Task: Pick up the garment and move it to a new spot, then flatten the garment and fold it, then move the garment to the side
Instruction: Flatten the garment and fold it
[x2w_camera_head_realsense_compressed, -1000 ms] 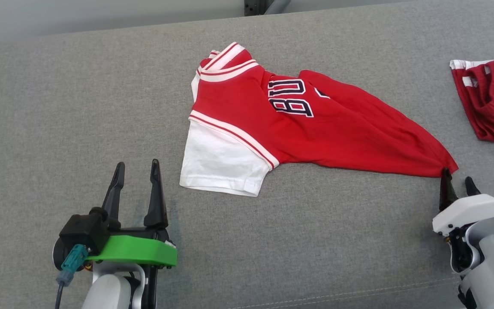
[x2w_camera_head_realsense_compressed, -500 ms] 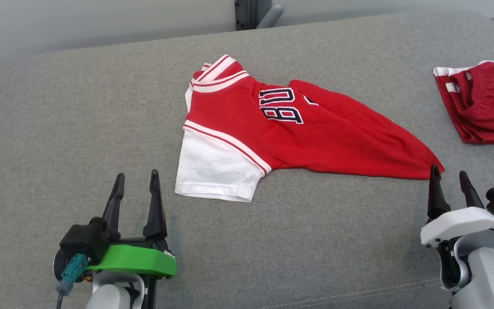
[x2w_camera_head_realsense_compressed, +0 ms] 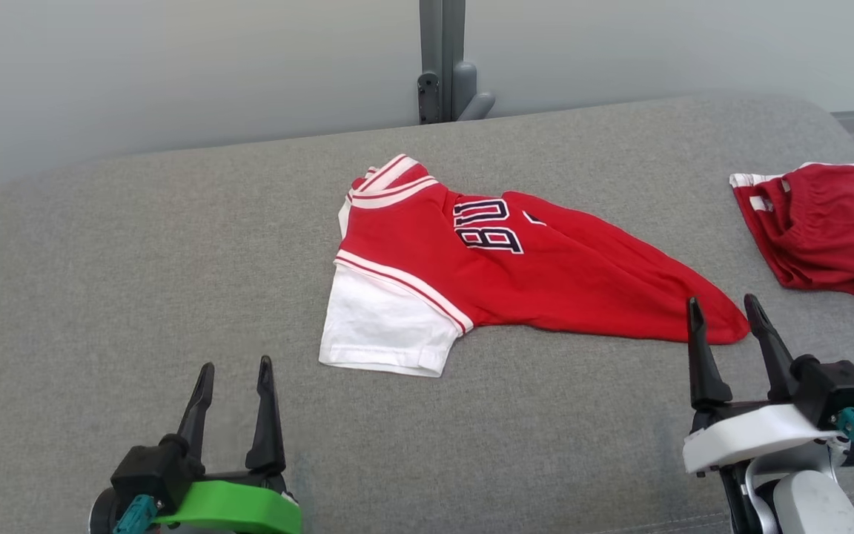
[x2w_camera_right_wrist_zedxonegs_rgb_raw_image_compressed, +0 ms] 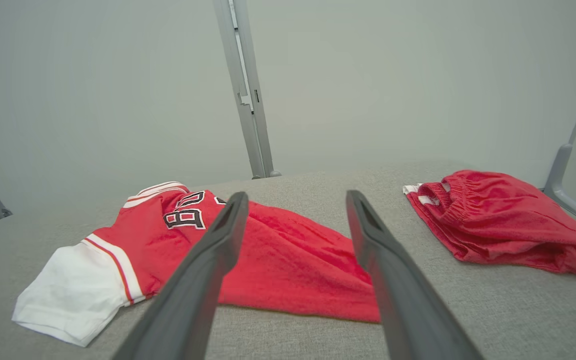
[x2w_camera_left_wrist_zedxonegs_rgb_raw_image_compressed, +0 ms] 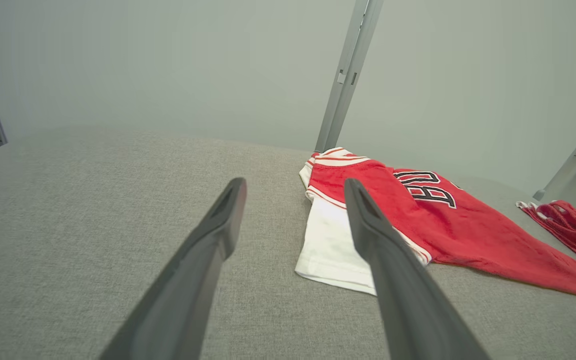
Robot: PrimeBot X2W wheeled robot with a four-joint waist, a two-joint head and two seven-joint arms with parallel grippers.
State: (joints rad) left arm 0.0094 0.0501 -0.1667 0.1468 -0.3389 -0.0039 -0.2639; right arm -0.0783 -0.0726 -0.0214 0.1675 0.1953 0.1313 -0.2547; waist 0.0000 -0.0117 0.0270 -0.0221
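Changed: right gripper (x2w_camera_head_realsense_compressed: 720, 299) lifted away from red white-sleeved cloth jersey (x2w_camera_head_realsense_compressed: 545, 274), jaws wide.
Left gripper (x2w_camera_head_realsense_compressed: 236, 362): wide, empty, over grey fabric cushion (x2w_camera_head_realsense_compressed: 101, 297).

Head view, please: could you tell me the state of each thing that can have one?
Jersey: lying rumpled on the grey cushion, not flattened, not held.
Shorts: loosely folded pile, apart from the jersey.
Left gripper: open, empty, near the white sleeve.
Right gripper: open, empty, near the jersey's hem corner.
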